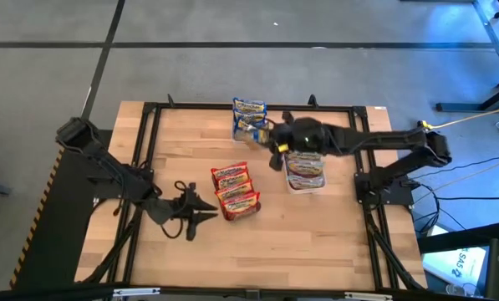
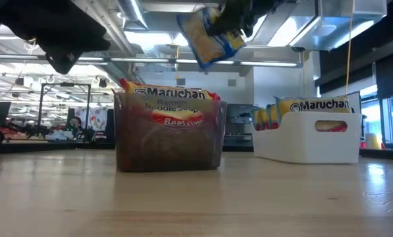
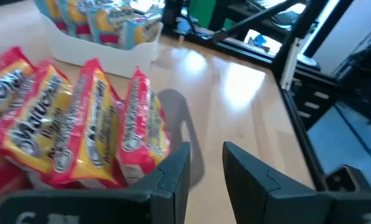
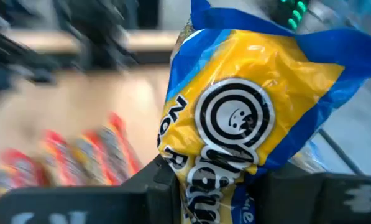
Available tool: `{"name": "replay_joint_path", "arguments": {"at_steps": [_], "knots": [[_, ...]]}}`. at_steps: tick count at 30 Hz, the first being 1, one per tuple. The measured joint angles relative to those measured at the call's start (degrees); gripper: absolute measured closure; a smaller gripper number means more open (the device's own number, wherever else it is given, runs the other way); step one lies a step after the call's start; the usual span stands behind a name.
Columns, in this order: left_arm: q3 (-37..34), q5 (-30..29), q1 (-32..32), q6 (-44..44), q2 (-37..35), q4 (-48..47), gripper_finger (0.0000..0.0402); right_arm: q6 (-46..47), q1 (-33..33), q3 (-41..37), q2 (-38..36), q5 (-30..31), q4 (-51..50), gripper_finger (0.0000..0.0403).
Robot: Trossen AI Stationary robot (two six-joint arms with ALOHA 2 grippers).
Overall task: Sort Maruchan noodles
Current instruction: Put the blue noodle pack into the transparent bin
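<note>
table (image 1: 316, 234): bare wood top; everything sits in the middle band between the two arms
right arm (image 1: 383, 142): stretched in across the far half; hand over the gap between the far bin and the right-hand bin
left arm (image 1: 107, 176): low at the near left; moving
bins: red packets (image 1: 235, 191) upright in a clear bin (image 2: 168, 141) mid-table; blue packets (image 1: 249, 117) in a white bin (image 3: 104, 53) at the far edge; a third batch in another bin (image 1: 304, 171) just under the right arm, label colour hard to tell
right gripper (image 1: 276, 146): clamped on a blue-and-yellow packet (image 4: 247, 118); fingers narrow, pinching the lower part; packet hangs in the air, tilted, well above the bins in the low view
left gripper (image 3: 204, 168): fingers partly apart with bare table between them; holds nothing; just beside the red packets
handling: my guess is light, crinkly slick film over a brittle noodle block; bag ends flop, middle stays stiff; hard squeeze likely cracks the noodles
where to grip: across the flat faces near one short edge, on the block not the loose seal; loose film could slip
placement: blue label probably belongs with the far white bin; drop it in edge-first, upright like the others
</note>
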Motion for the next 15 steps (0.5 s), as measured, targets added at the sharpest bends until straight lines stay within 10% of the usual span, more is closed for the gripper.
{"name": "replay_joint_path", "arguments": {"at_steps": [15], "knots": [[0.0,0.5,7.4,6.5,0.0,-0.8,0.0312,-12.4,-13.0,24.0,18.9,0.9,-22.2,0.0307]]}}
